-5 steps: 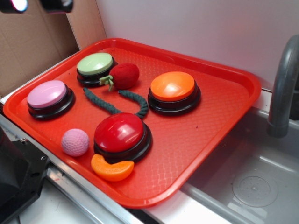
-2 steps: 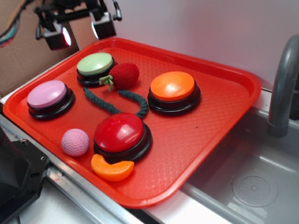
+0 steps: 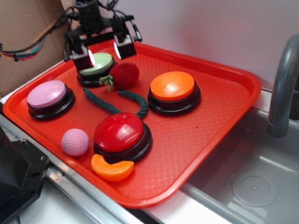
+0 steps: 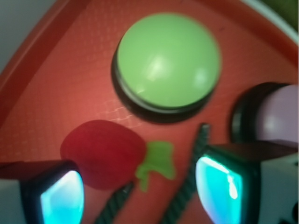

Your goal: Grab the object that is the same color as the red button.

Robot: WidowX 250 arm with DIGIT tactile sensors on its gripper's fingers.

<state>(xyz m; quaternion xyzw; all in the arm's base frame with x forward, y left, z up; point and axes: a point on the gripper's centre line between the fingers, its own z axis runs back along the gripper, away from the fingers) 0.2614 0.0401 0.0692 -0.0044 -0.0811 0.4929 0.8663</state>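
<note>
One strawberry (image 3: 125, 75), four buttons, red button (image 3: 120, 133) included.

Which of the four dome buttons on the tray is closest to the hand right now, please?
The green button, at the tray's far left corner: the hand hangs open right above it, while the pink, orange and red buttons sit farther off.

Tight quarters around the plush strawberry (image 3: 124, 75)

The green button (image 3: 95, 64) sits close to its stem side and a dark braided rope (image 3: 117, 101) lies just below; tray (image 3: 219, 126) floor toward the orange button (image 3: 173, 87) is bare.

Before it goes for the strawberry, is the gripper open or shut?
Open: the gripper has its fingers spread apart above the strawberry.
</note>
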